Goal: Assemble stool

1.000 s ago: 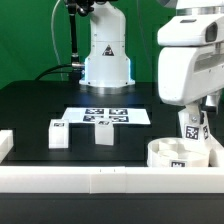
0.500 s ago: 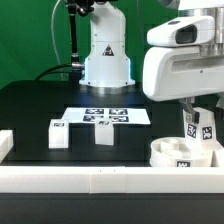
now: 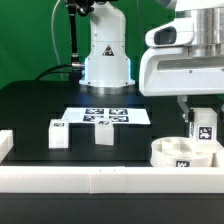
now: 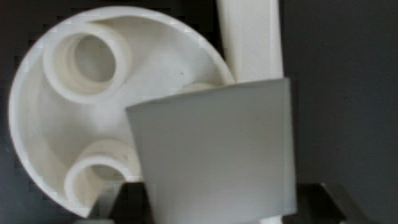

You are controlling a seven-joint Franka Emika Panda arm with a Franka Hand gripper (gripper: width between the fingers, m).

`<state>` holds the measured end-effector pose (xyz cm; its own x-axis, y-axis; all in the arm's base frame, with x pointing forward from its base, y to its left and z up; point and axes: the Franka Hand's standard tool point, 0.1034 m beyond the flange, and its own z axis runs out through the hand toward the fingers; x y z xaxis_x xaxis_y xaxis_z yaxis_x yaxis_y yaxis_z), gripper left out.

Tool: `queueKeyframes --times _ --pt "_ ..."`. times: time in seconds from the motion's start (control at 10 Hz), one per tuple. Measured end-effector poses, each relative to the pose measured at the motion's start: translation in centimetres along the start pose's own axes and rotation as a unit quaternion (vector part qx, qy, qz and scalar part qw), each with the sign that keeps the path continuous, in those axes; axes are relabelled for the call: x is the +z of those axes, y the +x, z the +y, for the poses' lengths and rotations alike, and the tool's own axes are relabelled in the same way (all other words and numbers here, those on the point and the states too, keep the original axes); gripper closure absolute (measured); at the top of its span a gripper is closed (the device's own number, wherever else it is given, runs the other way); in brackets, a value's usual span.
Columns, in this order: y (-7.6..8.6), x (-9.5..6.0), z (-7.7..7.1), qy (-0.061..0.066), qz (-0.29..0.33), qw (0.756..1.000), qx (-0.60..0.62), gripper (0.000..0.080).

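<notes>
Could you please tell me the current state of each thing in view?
Gripper: shut on the held leg.
Held leg: upright, in a socket of the seat.
Seat: lying flat, sockets up.
Two loose legs: standing on the table, apart.
Marker board: lying flat.

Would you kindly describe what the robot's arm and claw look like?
The arm is glossy white with rounded shells and black joint sections, and a triangular sticker sits on its base. A thin black cable runs beside it. The wrist housing is a bulky white-grey block. The claw has dark fingers.
</notes>
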<state>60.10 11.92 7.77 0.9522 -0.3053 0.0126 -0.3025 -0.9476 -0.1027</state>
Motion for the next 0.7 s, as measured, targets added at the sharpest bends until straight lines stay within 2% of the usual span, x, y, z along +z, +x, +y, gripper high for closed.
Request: queueKeyframes --times 0.4,0.7 --pt "0.02 -0.01 0.03 0.003 -0.001 0.993 0.117 0.0459" --pt "0.01 -0.01 -0.03 0.009 -0.006 0.974 0.225 0.0459"
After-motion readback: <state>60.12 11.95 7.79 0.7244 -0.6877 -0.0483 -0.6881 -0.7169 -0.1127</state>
